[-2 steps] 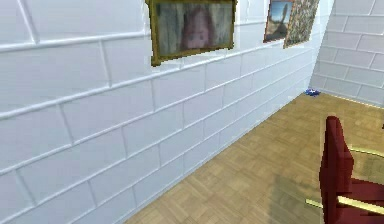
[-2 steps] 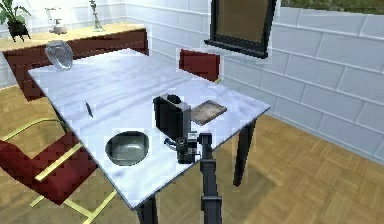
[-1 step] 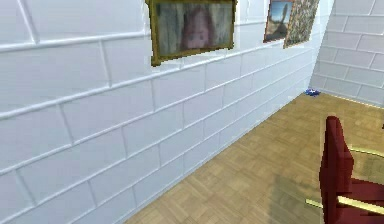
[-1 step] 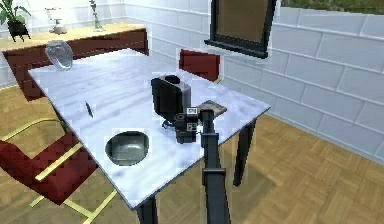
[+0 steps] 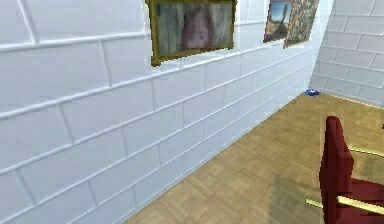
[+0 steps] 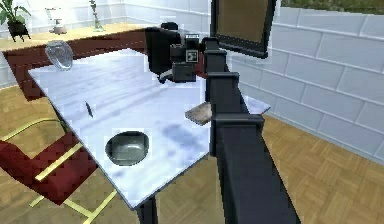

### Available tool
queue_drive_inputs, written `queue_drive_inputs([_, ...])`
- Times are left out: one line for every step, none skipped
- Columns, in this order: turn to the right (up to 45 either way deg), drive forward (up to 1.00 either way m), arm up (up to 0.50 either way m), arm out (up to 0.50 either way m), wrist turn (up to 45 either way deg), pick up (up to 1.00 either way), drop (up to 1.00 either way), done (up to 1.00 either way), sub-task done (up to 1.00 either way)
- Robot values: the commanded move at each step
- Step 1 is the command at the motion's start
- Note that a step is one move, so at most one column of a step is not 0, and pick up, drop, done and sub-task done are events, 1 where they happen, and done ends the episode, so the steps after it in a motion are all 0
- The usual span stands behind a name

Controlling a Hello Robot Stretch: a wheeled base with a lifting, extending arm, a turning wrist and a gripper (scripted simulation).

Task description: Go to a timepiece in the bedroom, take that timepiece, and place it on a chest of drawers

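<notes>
In the arm side view the dark arm point(image 6: 238, 140) reaches out over a pale marbled table point(image 6: 110, 90). At its far end are the white marked squares and the gripper point(image 6: 156, 52), a dark body above the table's far edge. I cannot tell whether it holds anything, because the table and dark furniture lie behind it. A long wooden piece of furniture point(image 6: 110, 40) stands beyond the table. On its top are a green plant point(image 6: 14, 16), a small pale thing point(image 6: 55, 16) and a thin vase point(image 6: 93, 12). No shape here reads clearly as a timepiece.
On the table lie a grey bowl point(image 6: 127, 148), a clear glassy thing point(image 6: 58, 55), a small dark sliver point(image 6: 88, 108) and a tan thing point(image 6: 200, 113) beside the arm. A red chair point(image 6: 40, 170) stands at the table's near corner. The forward view faces a white brick wall with framed pictures point(image 5: 190, 30), wooden floor and the same red chair point(image 5: 345, 170).
</notes>
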Motion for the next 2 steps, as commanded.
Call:
queue_drive_inputs([0.0,0.00,0.00,0.00,-45.0,0.00,0.00,0.00,0.00])
queue_drive_inputs([0.0,0.00,0.00,0.00,-45.0,0.00,0.00,0.00,0.00])
